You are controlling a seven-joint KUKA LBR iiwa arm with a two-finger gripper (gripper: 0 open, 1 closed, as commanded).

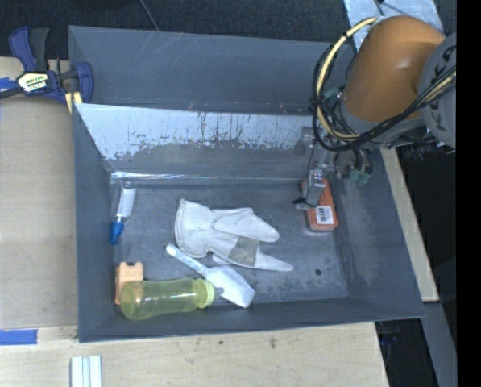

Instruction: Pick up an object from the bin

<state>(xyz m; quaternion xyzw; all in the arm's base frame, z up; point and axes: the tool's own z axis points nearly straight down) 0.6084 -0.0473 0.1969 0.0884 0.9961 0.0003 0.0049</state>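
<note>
The jaws sit at the top end of a flat orange-red thing with a white label, which lies just below them by the bin's right wall; whether they are spread or pinching it I cannot tell, and a hold on just 1 end could let it swing and slip out.

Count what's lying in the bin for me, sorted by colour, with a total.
White: 2, glove and utensil
Yellow: 1, bottle
Orange: 2, block and labelled flat piece by the gripper
Clear with blue tip: 1, tube
Total: 6
</note>
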